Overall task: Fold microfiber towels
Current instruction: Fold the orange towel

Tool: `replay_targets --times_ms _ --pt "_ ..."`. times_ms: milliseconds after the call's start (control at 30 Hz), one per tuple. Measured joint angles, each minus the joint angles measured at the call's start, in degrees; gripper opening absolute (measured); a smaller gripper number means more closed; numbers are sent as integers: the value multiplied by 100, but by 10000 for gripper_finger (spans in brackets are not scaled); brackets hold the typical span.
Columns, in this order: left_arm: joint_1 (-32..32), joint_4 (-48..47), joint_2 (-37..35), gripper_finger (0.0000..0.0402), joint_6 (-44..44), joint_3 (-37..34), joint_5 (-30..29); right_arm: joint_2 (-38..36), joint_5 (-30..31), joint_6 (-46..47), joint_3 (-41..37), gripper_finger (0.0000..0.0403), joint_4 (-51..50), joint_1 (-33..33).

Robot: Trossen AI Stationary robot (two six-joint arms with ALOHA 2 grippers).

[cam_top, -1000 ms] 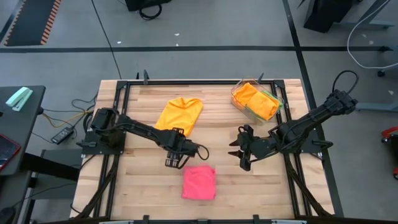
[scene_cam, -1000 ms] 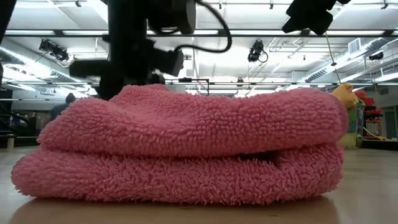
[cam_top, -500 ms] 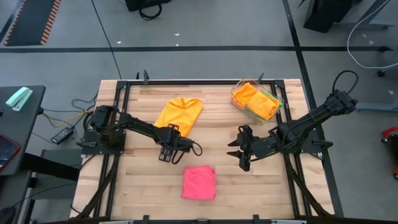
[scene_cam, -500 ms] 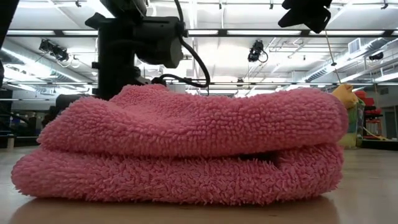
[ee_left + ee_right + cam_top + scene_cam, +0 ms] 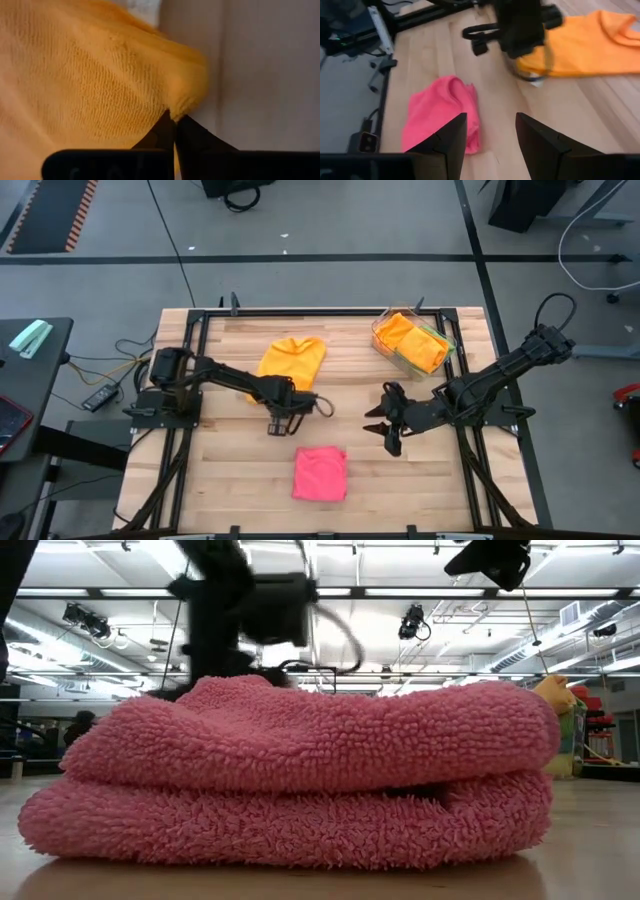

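Observation:
An orange microfiber towel [image 5: 291, 360] lies loosely spread on the table's far middle. My left gripper [image 5: 283, 408] stands over its near right corner and is shut on it. A pink towel [image 5: 320, 473], folded, lies flat near the front edge and fills the low view [image 5: 300, 780]. My right gripper [image 5: 385, 423] hovers open to the right of centre, above the table, its fingers [image 5: 451, 135] apart with nothing between them. From there I see the pink towel [image 5: 442, 117], the orange towel [image 5: 585, 42] and my left gripper [image 5: 522, 30]. My left gripper pinches the orange towel's near corner [image 5: 184, 104] between its two fingertips [image 5: 165, 131]. The fingers come from above, pointing steeply down. One layer or several, I cannot tell. The rest of the towel lies slack on the table toward the far edge.
A clear plastic tray [image 5: 384, 338] at the far right holds more towels, orange, yellow and green. Black frame rails [image 5: 300, 311] run along the table's edges. Bare wood lies between the orange towel and the pink one.
My left gripper has gone from beside the pink towel toward the far edge and down onto the orange towel's near corner, where it has taken hold. The pink towel has stayed put.

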Motion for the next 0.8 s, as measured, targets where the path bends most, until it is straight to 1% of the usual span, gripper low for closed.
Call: replay_targets --times_ms 67,167,267,333,467,633,733,800 --pt "11 -40 12 8 -86 297 418 0 -111 -121 0 177 138 0" --pt "-50 -405 -2 9 -394 829 1072 146 -167 -364 0 177 306 10" --pt "-87 -379 -11 7 -706 1316 1769 475 -150 -732 0 177 469 28" --pt "-82 -411 -11 7 -954 1548 2087 735 -144 -1097 -4 177 728 28" --pt "-66 -370 -2 7 -1327 1787 2355 1278 -176 -1956 -4 186 1398 -40" --pt "-42 -219 -2 7 -1614 1799 2691 1875 -623 -2568 -4 228 1739 -264" --pt "-40 -114 -2 7 -1662 1799 2878 2090 -624 -3098 -4 256 1877 -327" --pt "-38 34 -2 7 -1685 1799 3034 2242 -425 -3527 -4 270 1912 -353"
